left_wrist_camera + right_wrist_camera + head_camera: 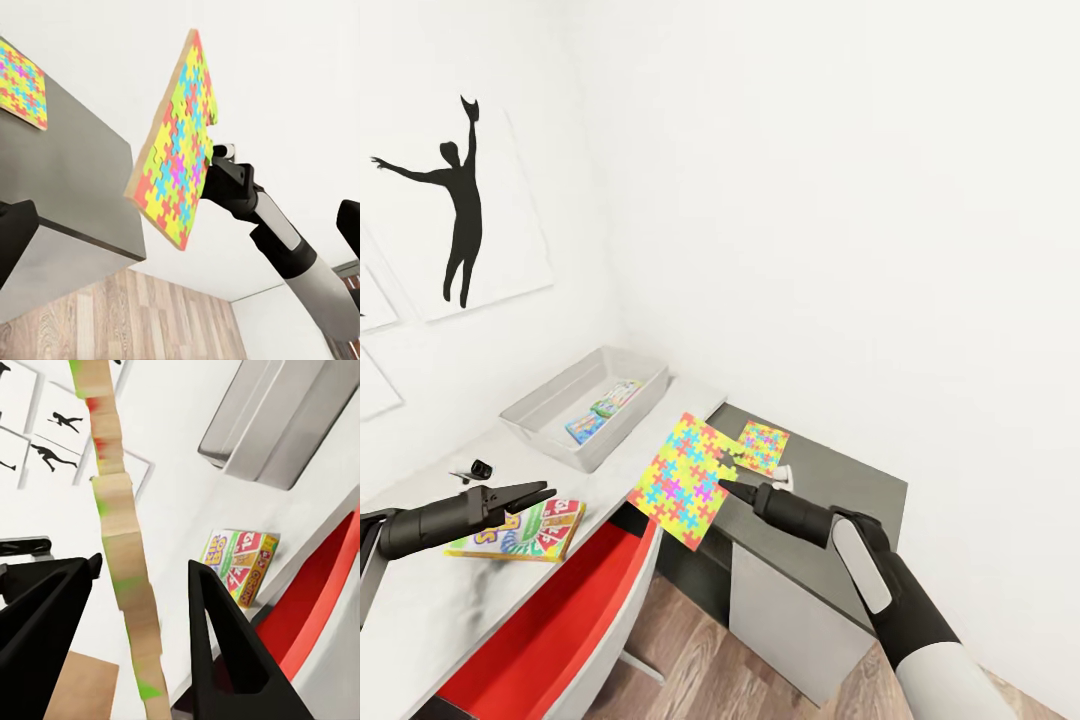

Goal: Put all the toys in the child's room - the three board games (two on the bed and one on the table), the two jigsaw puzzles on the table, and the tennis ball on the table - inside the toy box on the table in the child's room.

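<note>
My right gripper [726, 484] is shut on the edge of a bright multicoloured jigsaw puzzle [685, 478], holding it tilted in the air between the two tables; the left wrist view shows this puzzle [176, 157] standing almost on edge. A second, smaller puzzle [763, 447] lies flat on the dark grey table [850, 490]. The grey toy box [545, 437] stands on the white table with two board games [602, 408] inside it. Another board game [520, 530] lies on the white table just below my left gripper [545, 491], which is open and holds nothing.
A red chair [550, 630] is tucked under the white table [420, 600], below the held puzzle. A small white object [783, 478] sits on the dark table near my right wrist. Silhouette pictures [460, 210] hang on the left wall. The floor is wood.
</note>
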